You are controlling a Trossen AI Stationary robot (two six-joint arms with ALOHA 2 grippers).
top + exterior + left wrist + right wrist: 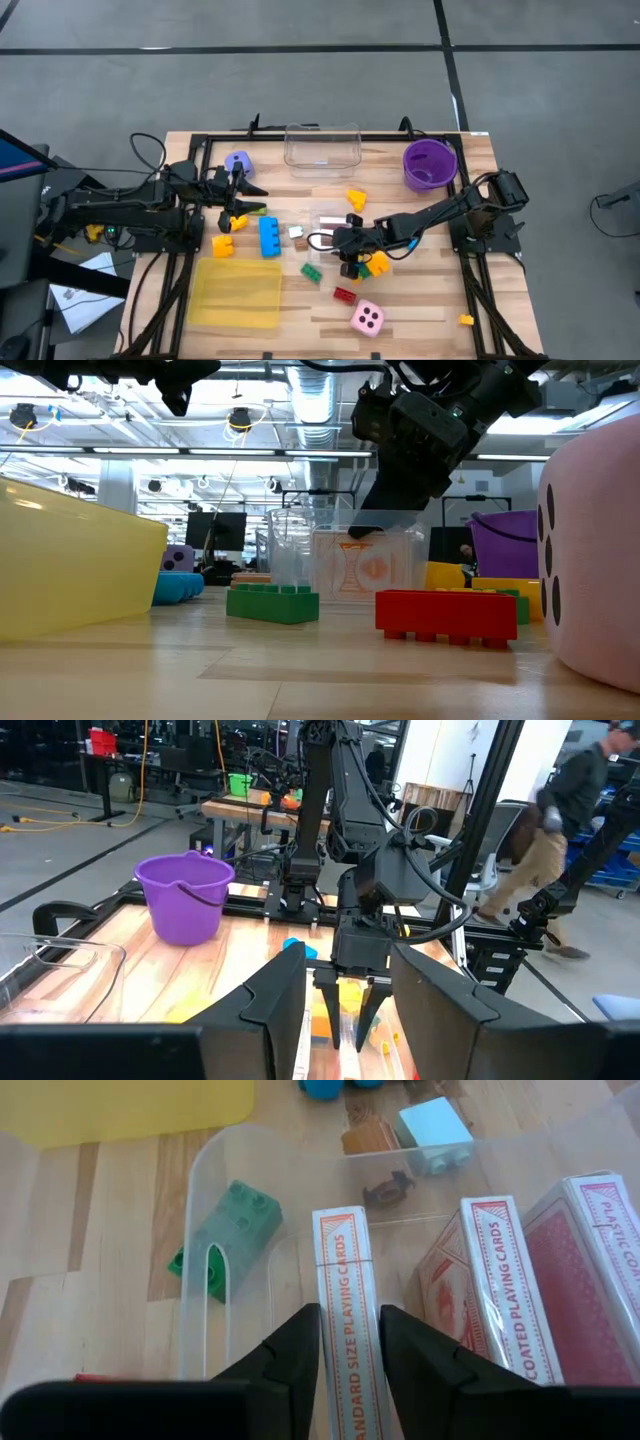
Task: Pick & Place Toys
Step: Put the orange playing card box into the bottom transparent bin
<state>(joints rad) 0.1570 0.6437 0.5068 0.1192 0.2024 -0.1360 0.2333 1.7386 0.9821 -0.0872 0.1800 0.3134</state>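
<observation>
A small clear box [330, 225] stands mid-table with several playing-card packs upright in it. My right gripper [347, 1315] slants down into it, shut on one pack [340, 1250]; two more packs [500, 1300] stand beside it. Around the box lie a green brick [312, 271], a red brick [344, 295], a blue brick [270, 236], a yellow shape [357, 198] and a pink die [367, 318]. My left gripper [347, 960] hangs level above the table's left part [245, 192], partly shut and holding nothing. My right gripper has the card pack's two broad faces [345, 1335] between its two fingers, near the pack's top end. The fingers slant down from the table's right side and lie along the pack. The pack stands on edge inside the clear box.
A large clear box [322, 145] and a purple bowl [430, 163] stand at the far edge, and a yellow translucent tray [238, 292] sits near left. A purple die [238, 163] and an orange piece [222, 245] lie under the left arm. A person walks beyond the table [560, 810].
</observation>
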